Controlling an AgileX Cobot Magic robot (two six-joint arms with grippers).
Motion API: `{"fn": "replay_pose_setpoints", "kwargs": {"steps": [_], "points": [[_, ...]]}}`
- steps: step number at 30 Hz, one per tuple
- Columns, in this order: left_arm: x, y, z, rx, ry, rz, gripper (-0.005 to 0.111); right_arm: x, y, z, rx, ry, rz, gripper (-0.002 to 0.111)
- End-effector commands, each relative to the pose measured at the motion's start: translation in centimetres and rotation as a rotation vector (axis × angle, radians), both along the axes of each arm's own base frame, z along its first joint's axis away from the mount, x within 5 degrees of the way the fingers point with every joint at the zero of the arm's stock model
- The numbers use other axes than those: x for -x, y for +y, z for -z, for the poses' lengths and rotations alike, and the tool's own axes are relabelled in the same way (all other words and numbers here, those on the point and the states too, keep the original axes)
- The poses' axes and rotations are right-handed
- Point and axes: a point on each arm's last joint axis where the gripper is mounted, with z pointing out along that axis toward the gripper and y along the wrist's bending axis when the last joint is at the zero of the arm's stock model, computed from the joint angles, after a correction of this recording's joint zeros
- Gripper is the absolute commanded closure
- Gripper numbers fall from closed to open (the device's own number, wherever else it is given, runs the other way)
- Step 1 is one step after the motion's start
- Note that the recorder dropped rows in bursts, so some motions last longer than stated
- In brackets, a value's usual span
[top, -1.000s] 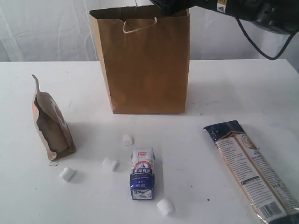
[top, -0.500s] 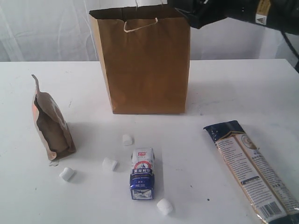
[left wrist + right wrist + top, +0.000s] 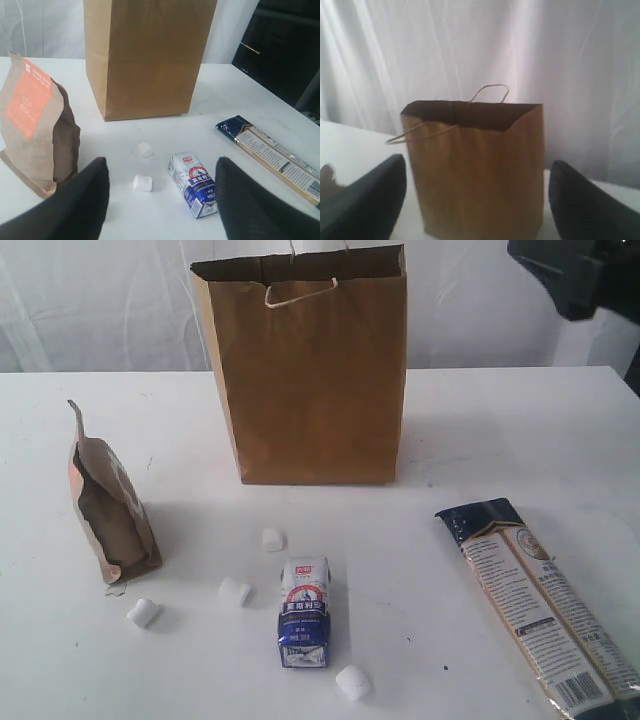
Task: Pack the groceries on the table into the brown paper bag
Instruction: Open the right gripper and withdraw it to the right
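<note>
The left fingers (image 3: pixel 75 210) and the right fingers (image 3: pixel 370 200) are spread wide, holding nothing. The paper bag (image 3: pixel 310 380) stands upright on the tabletop (image 3: pixel 500 430); pouch (image 3: pixel 110 520), carton (image 3: pixel 305 612), marshmallows (image 3: pixel 235 591) and noodle pack (image 3: pixel 535 610) rest in front of it.

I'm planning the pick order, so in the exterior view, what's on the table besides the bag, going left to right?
Left to right: pouch → marshmallow → second marshmallow → third marshmallow → carton → fourth marshmallow → noodle pack.

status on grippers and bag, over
Left gripper open, empty; right gripper open, empty. Brown paper bag upright. Pouch, carton, noodle pack, marshmallows on table. Nothing blocking bag.
</note>
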Motion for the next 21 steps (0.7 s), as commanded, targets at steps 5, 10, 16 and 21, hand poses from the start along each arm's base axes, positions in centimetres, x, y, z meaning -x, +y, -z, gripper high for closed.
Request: {"fn": "replay_pose_setpoints", "kwargs": {"steps": [5,10,16,21], "points": [[0.2,-0.1,-0.2,0.01,-0.007,0.015,0.042,3.0,1.7,2.3,0.038,0.213,-0.247,0.038],[0.2,-0.1,-0.2,0.008,-0.007,0.014,0.042,2.2,2.0,3.1,0.033,0.265,-0.274,0.038],[0.2,-0.1,-0.2,0.006,-0.007,0.014,0.042,0.3,2.2,5.0,0.073,0.33,-0.288,0.038],[0.2,-0.1,-0.2,0.006,-0.007,0.014,0.042,-2.7,2.7,7.3,-0.024,0.407,-0.287,0.038]]}}
